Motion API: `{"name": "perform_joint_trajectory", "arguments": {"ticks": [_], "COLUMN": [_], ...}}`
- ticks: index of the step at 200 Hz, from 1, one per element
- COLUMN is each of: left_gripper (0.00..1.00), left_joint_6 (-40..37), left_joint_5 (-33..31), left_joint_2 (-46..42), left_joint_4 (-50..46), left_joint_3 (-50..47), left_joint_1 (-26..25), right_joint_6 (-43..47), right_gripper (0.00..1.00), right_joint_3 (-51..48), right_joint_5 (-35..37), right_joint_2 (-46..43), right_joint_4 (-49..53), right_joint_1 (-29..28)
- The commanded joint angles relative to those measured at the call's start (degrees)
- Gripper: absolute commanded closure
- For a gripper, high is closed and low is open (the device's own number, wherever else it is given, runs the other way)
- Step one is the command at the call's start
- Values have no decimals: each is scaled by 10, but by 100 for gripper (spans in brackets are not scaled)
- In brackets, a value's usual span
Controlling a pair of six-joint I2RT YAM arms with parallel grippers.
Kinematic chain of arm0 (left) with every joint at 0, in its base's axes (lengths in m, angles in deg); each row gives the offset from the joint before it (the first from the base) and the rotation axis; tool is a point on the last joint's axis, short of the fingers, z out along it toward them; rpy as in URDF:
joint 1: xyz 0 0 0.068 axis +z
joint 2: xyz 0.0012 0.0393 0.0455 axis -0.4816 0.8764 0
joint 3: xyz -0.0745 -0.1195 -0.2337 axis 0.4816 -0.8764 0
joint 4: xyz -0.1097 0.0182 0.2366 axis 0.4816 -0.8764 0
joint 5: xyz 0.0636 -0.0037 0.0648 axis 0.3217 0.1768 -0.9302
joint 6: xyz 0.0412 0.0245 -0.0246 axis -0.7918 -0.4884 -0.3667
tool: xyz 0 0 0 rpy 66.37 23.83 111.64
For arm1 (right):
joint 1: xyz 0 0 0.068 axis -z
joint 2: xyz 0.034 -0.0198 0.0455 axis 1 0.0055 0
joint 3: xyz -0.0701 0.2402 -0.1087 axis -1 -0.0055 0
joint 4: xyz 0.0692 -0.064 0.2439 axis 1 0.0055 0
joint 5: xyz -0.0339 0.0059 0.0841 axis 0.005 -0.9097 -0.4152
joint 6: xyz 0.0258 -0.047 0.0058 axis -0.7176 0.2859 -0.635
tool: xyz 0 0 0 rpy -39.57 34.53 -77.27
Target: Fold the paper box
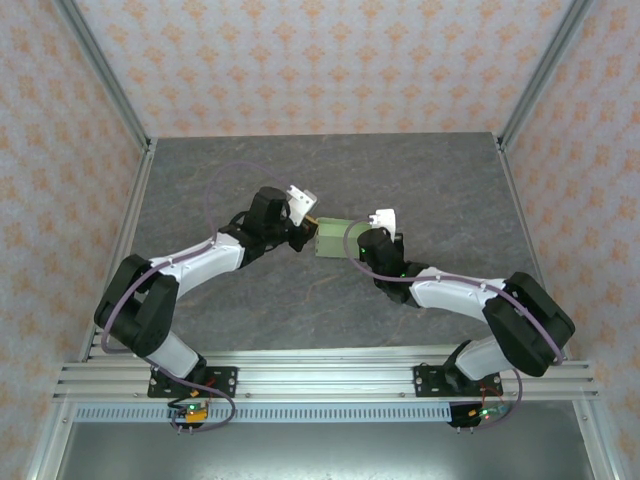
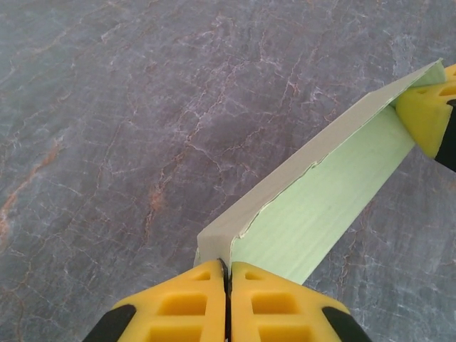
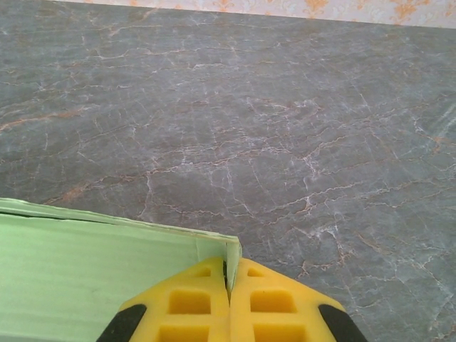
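The paper box (image 1: pixel 333 239), pale green thin card, hangs between the two grippers over the middle of the table. My left gripper (image 1: pixel 308 232) is shut on its left end; in the left wrist view the yellow fingers (image 2: pixel 192 299) pinch a corner of the box (image 2: pixel 320 199), whose long green panel runs up to the right. At that far end a yellow fingertip (image 2: pixel 427 114) of the other gripper shows. My right gripper (image 1: pixel 358 240) is shut on the right end. In the right wrist view its fingers (image 3: pixel 271 303) clamp the card's corner flap (image 3: pixel 234 258), and the green panel (image 3: pixel 85 278) stretches left.
The grey marbled tabletop (image 1: pixel 330 180) lies under the box. Metal frame posts (image 1: pixel 105 75) and patterned walls bound the table at left, right and back. Both arm bases (image 1: pixel 195 380) sit on the rail at the near edge.
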Motion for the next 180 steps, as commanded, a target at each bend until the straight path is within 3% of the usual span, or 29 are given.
{"name": "perform_joint_trajectory", "arguments": {"ticks": [1, 69, 180], "left_gripper": [93, 93, 93], "left_joint_6": [19, 104, 255], "left_joint_5": [51, 87, 21], "left_joint_2": [5, 14, 26], "left_joint_4": [-16, -39, 11], "left_joint_3": [27, 62, 45], "left_joint_1": [-7, -9, -43], "right_joint_6": [1, -4, -19], "right_gripper": [100, 100, 100], "right_joint_3": [10, 20, 42], "right_joint_5": [-6, 13, 39], "right_joint_2": [16, 38, 67], "right_joint_4": [55, 58, 69], "right_joint_1": [-4, -13, -34]}}
